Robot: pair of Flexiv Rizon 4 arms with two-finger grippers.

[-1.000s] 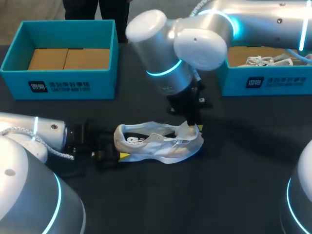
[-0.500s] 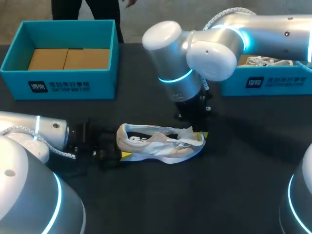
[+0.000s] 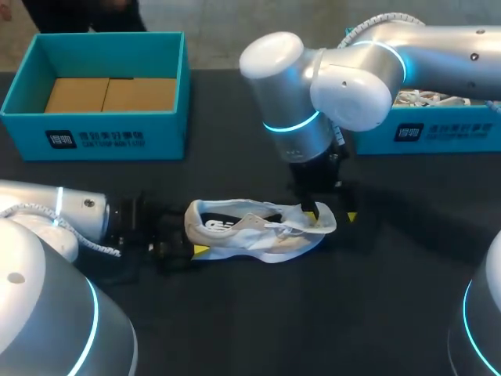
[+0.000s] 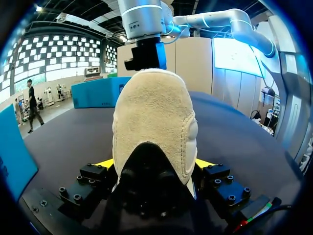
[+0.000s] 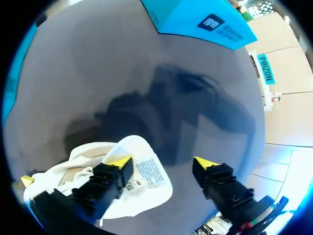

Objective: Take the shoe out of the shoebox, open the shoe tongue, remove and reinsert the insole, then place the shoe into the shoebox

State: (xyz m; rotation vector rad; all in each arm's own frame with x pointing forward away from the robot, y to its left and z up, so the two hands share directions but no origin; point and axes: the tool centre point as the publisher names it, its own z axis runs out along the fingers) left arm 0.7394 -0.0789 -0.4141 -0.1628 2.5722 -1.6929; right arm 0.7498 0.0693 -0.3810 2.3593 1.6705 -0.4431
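A white and beige shoe (image 3: 258, 231) stands upright on the dark table, its heel toward my left arm. My left gripper (image 3: 190, 236) grips the heel from both sides; in the left wrist view the padded heel (image 4: 151, 112) fills the gap between the yellow fingertips (image 4: 103, 163). My right gripper (image 3: 332, 215) stands open over the toe end. In the right wrist view the white tongue (image 5: 146, 176) with its label lies under one finger, and the other finger (image 5: 208, 166) stands apart over bare table. The insole is visible.
A blue shoebox (image 3: 102, 129) with a cardboard insert stands at the back left. A second blue box (image 3: 423, 129) with white items stands at the back right, behind my right arm. Bare table lies in front of the shoe.
My right gripper has opened and let go of the tongue, shifting slightly right. The tongue now lies pulled out toward the toe. The left gripper has kept still on the heel.
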